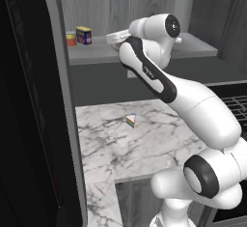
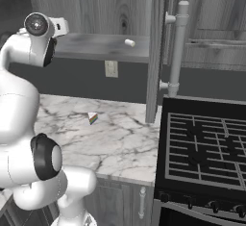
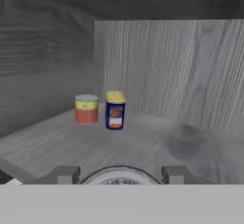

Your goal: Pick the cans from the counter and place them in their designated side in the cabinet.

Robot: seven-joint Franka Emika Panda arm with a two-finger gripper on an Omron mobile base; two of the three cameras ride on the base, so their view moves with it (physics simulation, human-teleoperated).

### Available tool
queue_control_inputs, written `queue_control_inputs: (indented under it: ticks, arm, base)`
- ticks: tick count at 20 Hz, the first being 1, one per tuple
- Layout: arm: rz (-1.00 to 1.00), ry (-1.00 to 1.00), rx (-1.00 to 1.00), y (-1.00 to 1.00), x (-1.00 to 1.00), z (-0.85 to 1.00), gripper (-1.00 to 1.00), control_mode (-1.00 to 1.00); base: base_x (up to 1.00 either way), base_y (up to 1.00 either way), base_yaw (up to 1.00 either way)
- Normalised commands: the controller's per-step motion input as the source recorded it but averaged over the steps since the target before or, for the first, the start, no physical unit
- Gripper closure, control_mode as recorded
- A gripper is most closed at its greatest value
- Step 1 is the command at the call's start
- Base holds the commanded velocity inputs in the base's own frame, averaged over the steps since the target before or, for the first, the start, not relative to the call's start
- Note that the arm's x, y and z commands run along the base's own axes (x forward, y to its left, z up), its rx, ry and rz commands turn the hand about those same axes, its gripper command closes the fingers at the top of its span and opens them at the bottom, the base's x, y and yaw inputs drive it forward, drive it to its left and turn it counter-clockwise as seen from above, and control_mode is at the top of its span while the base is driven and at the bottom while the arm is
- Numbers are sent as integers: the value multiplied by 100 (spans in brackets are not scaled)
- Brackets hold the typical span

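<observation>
**Clerk:** Listing the shelf stock first. Item one: boxy can [image 3: 115, 110], dark blue with a yellow top, upright on the cabinet [image 3: 57, 144] shelf board, toward the far left corner. The left base view has it [image 1: 84, 35] in the same spot, near the shelf's left end.

**Checker:** And beside it?

**Clerk:** Item two: short red-and-yellow can [image 3: 86, 109], upright, just beside the boxy can on its left, a narrow gap showing between them. Seen also from the left base camera [image 1: 71, 38].

**Checker:** The second task can?

**Clerk:** Item three: round can [image 3: 119, 176], silvery top, held at the gripper [image 3: 119, 176]. One dark finger [image 3: 65, 174] stands at each side of its rim, closed against it. In the left base view the can [image 1: 115, 38] sits at the end of the arm, level with the shelf's front edge, well right of the other two. Whether its base touches the board, I cannot tell.

**Checker:** Counter [image 1: 144, 144] contents?

**Clerk:** Item four: rainbow-striped wedge [image 1: 130, 120], lying alone on the white marble, near the back wall. Right base view confirms it [image 2: 92, 118].

**Checker:** Anything else on record?

**Clerk:** Black stove grate [image 2: 204, 145] to the right of the counter. Open cabinet door [image 2: 154, 52], edge-on, with a long grey bar handle [image 2: 177, 47]. Small pale cylinder [image 2: 129, 42] lying on the shelf board, too small to identify. Wall outlet [image 2: 111, 68] below the shelf.
</observation>
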Motion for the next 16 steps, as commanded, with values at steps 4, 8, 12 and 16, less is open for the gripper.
queue_control_inputs:
  ticks: [4,8,12,16]
  arm:
    - [2,4,0,4,24,-9,100,-100]
    - [2,3,0,4,21,-5,100,-100]
    - [2,2,0,5,19,-1,100,-100]
    - [1,1,0,5,20,-1,100,-100]
  base:
    - [0,0,0]
    - [0,0,0]
    - [0,0,0]
    - [0,0,0]
